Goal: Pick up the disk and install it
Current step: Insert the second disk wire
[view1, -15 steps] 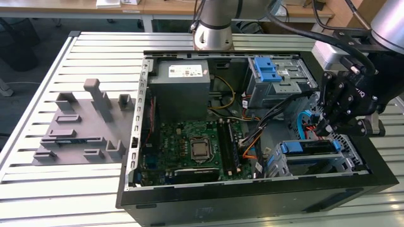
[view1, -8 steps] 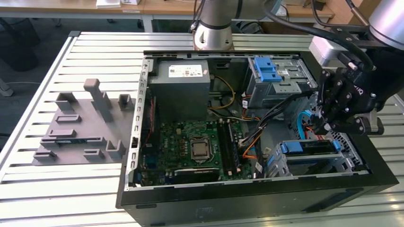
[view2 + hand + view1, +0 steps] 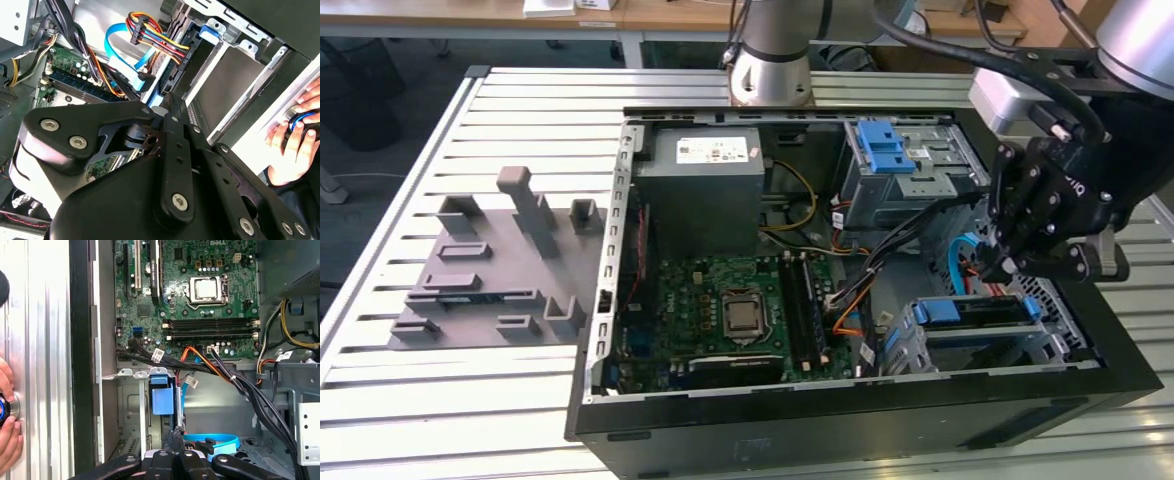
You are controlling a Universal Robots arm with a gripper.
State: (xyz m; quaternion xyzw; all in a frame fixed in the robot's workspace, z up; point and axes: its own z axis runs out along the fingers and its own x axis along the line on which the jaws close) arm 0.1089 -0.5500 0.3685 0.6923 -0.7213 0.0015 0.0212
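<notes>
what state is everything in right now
computer case: lying on its side, panel off, open
disk: on edge in the lower drive cage, blue rail up
hand: low over the disk, close above its rail
processor socket: uncovered, no cooler on it
person's hand: resting on a round knob on the table beside the case
</notes>
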